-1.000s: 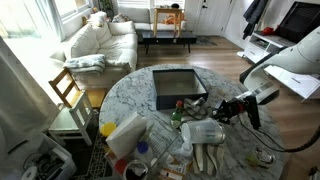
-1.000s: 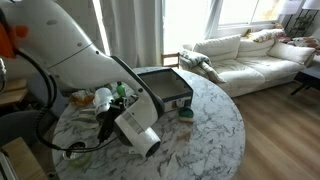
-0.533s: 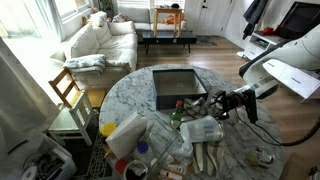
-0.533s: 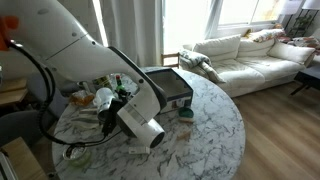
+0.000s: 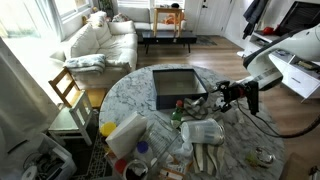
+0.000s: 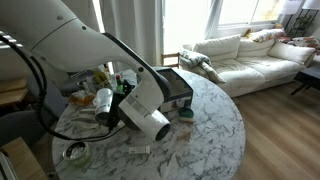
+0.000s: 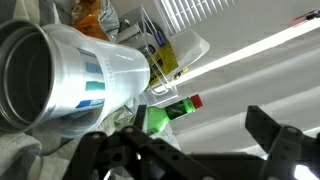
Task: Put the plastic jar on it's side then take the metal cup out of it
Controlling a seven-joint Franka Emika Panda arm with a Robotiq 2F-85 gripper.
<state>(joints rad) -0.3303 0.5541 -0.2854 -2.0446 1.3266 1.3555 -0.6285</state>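
Observation:
The plastic jar (image 7: 110, 72) lies on its side and fills the left of the wrist view, its wide mouth turned left. Silver shows through its wall, and the metal cup (image 7: 25, 80) sits inside at the mouth with a dark hollow. In an exterior view the jar (image 5: 203, 131) rests on the marble table (image 5: 240, 135) near the front. My gripper (image 5: 221, 98) hangs just above and behind it, apart from it. In the wrist view the gripper (image 7: 190, 150) is open, with only air between its black fingers (image 7: 275, 135).
A small green bottle (image 7: 165, 110) with a red cap stands just beyond the jar. A dark tray (image 5: 178, 88) sits mid-table, a white jug with yellow (image 5: 125, 133) at the left front, a round tin (image 5: 262, 156) near the right edge. A wooden chair (image 5: 68, 90) stands beside the table.
The jaws have opened and let go of the jar, which stays on its side. The gripper has lifted up and back from it.

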